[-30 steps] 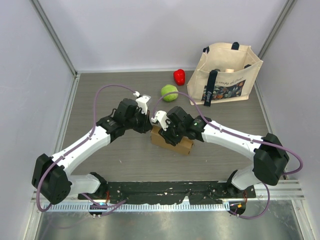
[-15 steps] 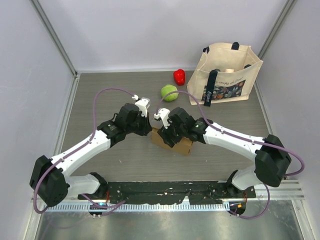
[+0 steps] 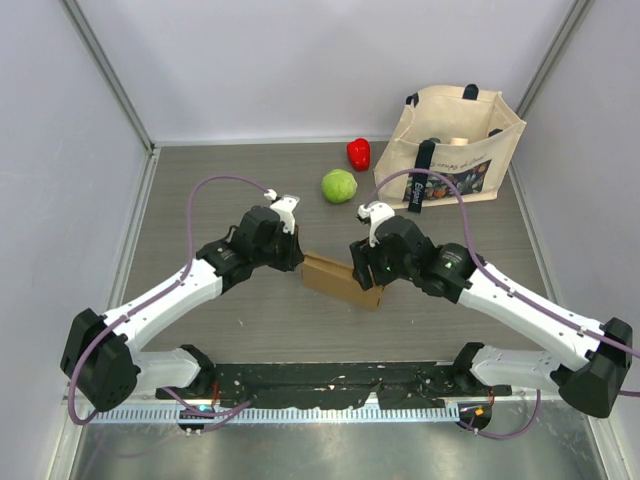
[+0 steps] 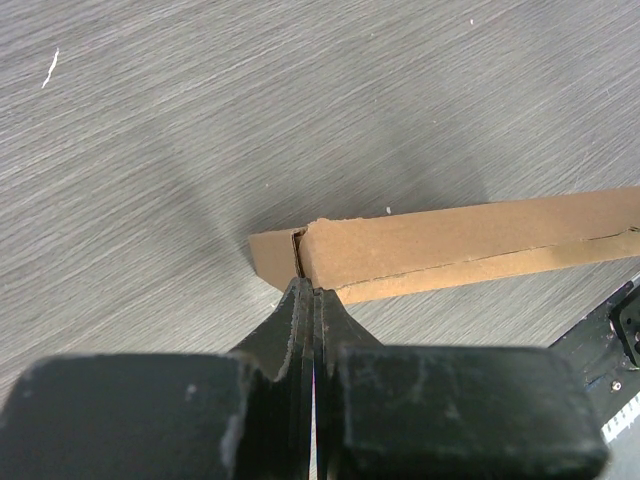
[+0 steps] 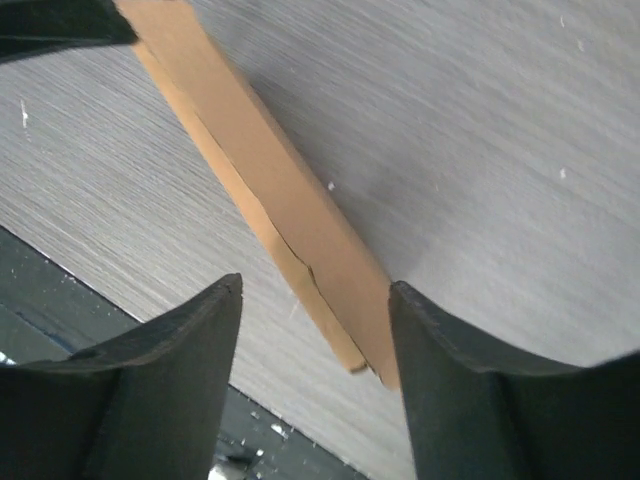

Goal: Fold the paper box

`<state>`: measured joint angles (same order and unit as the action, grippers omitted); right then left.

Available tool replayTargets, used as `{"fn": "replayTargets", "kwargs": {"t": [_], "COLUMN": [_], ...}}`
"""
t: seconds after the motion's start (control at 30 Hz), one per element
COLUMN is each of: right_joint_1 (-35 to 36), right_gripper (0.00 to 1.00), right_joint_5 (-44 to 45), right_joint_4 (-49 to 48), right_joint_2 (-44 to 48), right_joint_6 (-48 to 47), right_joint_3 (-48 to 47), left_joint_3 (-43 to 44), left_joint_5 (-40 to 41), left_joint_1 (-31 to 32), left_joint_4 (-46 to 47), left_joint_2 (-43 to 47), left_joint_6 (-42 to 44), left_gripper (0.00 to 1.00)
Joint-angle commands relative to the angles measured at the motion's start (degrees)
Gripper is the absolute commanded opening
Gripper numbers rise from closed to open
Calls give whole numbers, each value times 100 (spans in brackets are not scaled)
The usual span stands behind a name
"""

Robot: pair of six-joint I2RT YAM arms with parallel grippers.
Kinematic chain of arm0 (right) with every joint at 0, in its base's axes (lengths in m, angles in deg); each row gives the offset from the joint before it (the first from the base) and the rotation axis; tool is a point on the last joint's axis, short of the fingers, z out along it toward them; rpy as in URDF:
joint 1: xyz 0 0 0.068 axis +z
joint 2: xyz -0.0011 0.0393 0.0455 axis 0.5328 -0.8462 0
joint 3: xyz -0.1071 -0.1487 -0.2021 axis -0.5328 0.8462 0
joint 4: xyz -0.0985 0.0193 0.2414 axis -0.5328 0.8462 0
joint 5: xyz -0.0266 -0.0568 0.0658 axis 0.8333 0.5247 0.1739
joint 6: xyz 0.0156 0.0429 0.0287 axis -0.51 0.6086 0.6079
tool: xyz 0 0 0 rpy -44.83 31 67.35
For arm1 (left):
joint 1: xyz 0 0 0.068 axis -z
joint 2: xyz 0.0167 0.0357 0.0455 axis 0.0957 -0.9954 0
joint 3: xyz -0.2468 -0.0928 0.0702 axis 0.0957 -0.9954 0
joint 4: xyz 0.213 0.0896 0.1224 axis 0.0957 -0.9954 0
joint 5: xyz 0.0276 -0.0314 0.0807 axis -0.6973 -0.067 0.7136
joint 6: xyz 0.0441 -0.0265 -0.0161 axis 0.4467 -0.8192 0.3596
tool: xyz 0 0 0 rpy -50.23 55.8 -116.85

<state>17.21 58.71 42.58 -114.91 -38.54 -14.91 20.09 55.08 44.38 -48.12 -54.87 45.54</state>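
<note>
The paper box (image 3: 338, 281) is a narrow brown cardboard box standing on its long edge on the grey table between the two arms. My left gripper (image 3: 298, 256) is shut, its tips pressed against the box's left corner (image 4: 300, 245) with nothing between the fingers (image 4: 312, 292). My right gripper (image 3: 367, 276) hovers open over the box's right end. In the right wrist view the box (image 5: 262, 165) runs diagonally, and its near end lies between the spread fingers (image 5: 315, 288), close to the right finger (image 5: 420, 330) and well apart from the left one.
A green ball (image 3: 339, 185) and a red pepper (image 3: 358, 153) lie behind the box. A beige tote bag (image 3: 455, 150) stands at the back right. White walls enclose the table, and a black mounting rail (image 3: 340, 380) runs along the near edge.
My right gripper has opened and let go of the box, and it has pulled back to the right with its arm. The left gripper has stayed shut at the box's left corner.
</note>
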Motion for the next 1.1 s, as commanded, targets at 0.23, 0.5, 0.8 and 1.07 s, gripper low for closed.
{"fn": "replayTargets", "kwargs": {"t": [0.23,0.5,0.8,1.07], "right_joint_1": [-19,-19,-28,-36], "right_gripper": [44,43,46,50], "right_joint_5": [398,609,574,942], "right_joint_4": [1331,726,-373,-23], "right_joint_2": [958,1116,1379,1345], "right_joint_6": [1340,1305,1376,1235], "right_joint_3": [335,765,1346,1206], "left_joint_3": [223,197,109,74], "left_joint_5": [69,25,-10,-36], "left_joint_1": [30,22,30,30], "left_joint_4": [-578,-578,-604,-560], "left_joint_2": [-205,-179,-21,-47], "left_joint_6": [36,53,115,106], "left_gripper": [0,0,0,0]}}
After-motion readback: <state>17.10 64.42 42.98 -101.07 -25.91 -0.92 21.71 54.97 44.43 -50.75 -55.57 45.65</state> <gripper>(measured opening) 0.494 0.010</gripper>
